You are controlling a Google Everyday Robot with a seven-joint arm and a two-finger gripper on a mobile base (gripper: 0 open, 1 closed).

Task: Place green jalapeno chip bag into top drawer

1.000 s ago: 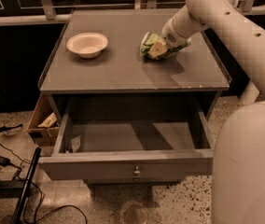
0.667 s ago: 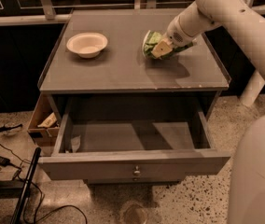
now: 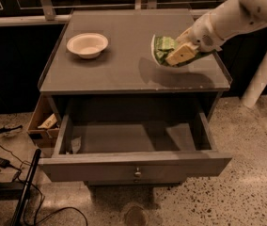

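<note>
The green jalapeno chip bag [image 3: 162, 48] is held in the air above the right part of the cabinet top, casting a shadow below it. My gripper [image 3: 180, 52] comes in from the upper right on a white arm and is shut on the bag, one tan finger [image 3: 181, 54] lying across its front. The top drawer [image 3: 133, 164] is pulled wide open below the cabinet top, its grey front with a small round knob [image 3: 137, 173] facing me. Its inside looks nearly bare, with a small pale scrap at the left.
A white round bowl [image 3: 87, 44] sits on the left of the cabinet top [image 3: 124, 65]. A brown cardboard box [image 3: 42, 124] stands on the floor left of the cabinet. Cables [image 3: 2, 161] and a dark pole lie at the lower left. A white post stands at right.
The gripper has lifted the chip bag off the cabinet top and carried it slightly toward the front; the bag now hangs above its shadow. The drawer and bowl have not moved.
</note>
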